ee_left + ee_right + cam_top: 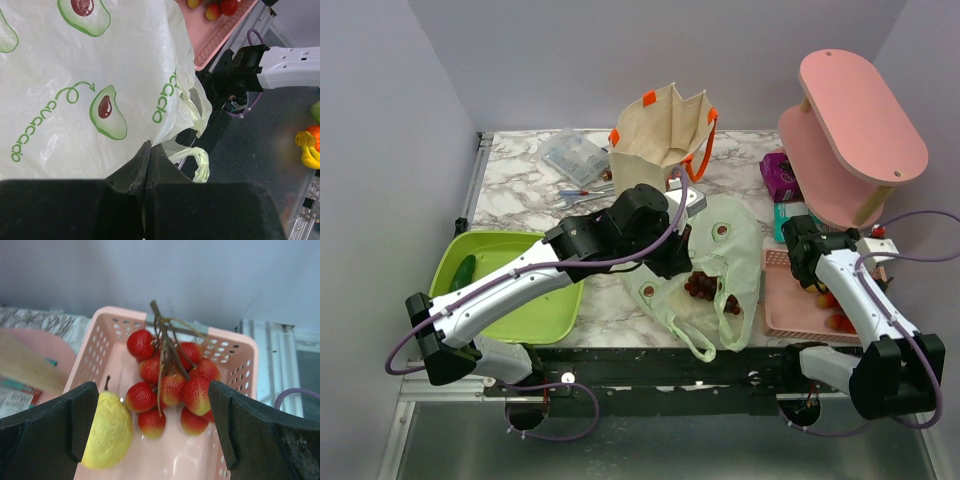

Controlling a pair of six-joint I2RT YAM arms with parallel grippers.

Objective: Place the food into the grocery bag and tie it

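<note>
The thin, light green translucent plastic bag printed with halved avocados (725, 240) stands on the white marbled table (520, 190), in the middle toward the near edge, with its handle loops trailing over that edge. A bunch of dark red grapes (705, 285) sits in its near-middle part, just beside the left gripper (148, 147). The left arm reaches in from the near left, and its fingers are pressed together at the bag's crinkled edge. The wrist view does not show whether any film is caught between them. To the right of the bag stands a shallow pink perforated plastic basket (225, 347). The right gripper (152, 387) hangs over it with its fingers spread wide and holds nothing. Between them lie a cluster of red strawberry-like fruits on a brown stem (170, 385) and, to its left in the wrist view, a yellow lemon-like fruit (107, 432). A stiff beige tote with orange handles (655, 125) stands upright at the far side. A lime green tray (535, 310) lies at the near left and a pink two-tier shelf (860, 115) at the far right.
</note>
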